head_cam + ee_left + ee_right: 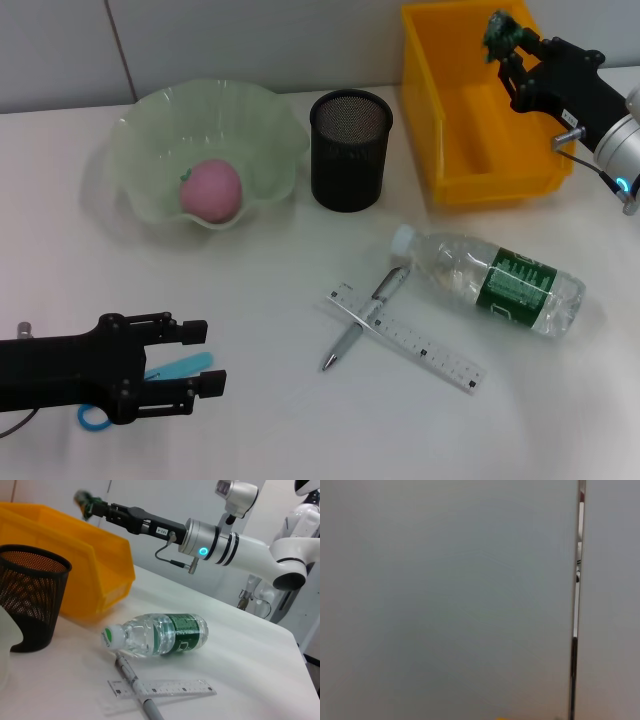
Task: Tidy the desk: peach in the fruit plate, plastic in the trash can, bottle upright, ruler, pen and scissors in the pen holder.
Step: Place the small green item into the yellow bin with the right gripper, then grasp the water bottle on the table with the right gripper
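A pink peach (210, 190) lies in the pale green fruit plate (150, 130). My right gripper (505, 50) hovers above the yellow trash can (470, 175), shut on crumpled green plastic (498, 32); the left wrist view shows that plastic (84, 501) too. The clear bottle (500, 280) lies on its side. A silver pen (365, 318) lies across the clear ruler (420, 348). At the near left, my left gripper (205, 355) is open just above the blue scissors (180, 367). The black mesh pen holder (350, 150) stands upright.
The pen holder stands between the fruit plate and the trash can. The right arm (215, 545) reaches over the table's back right. The table edge (295, 645) runs beyond the bottle (160, 634). The right wrist view shows only a grey wall.
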Available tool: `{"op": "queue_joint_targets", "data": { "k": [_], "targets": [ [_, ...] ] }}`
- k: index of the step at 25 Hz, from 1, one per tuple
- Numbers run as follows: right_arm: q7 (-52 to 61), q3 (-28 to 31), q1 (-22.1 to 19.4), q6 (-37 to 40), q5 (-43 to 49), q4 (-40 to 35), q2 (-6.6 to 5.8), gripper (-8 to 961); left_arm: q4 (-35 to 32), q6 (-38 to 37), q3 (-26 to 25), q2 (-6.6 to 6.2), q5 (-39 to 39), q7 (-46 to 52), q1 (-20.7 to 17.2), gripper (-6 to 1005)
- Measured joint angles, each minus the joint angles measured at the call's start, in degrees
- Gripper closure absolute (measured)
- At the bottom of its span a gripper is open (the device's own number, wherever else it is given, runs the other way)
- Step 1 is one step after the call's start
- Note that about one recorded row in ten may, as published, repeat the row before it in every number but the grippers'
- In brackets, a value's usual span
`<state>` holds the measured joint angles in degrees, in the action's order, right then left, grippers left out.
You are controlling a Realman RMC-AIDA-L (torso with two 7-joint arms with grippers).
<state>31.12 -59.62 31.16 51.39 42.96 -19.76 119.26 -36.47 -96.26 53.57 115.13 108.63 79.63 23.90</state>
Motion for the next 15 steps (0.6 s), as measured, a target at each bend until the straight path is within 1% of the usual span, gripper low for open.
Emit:
{"op": "queue_joint_targets", "data": {
  "k": [5, 15],
  "targets": [
    [0.0, 0.0, -0.1, 0.2, -0.2, 0.1, 0.01, 568, 0.0, -0.2, 0.0, 0.0, -0.1, 0.0, 0.0, 279],
    [0.4, 0.1, -0.4, 0.6, -0.2, -0.2, 0.16, 354, 0.0, -0.5, 0.0, -0.09, -0.3, 0.0, 0.0, 279]
  ]
}}
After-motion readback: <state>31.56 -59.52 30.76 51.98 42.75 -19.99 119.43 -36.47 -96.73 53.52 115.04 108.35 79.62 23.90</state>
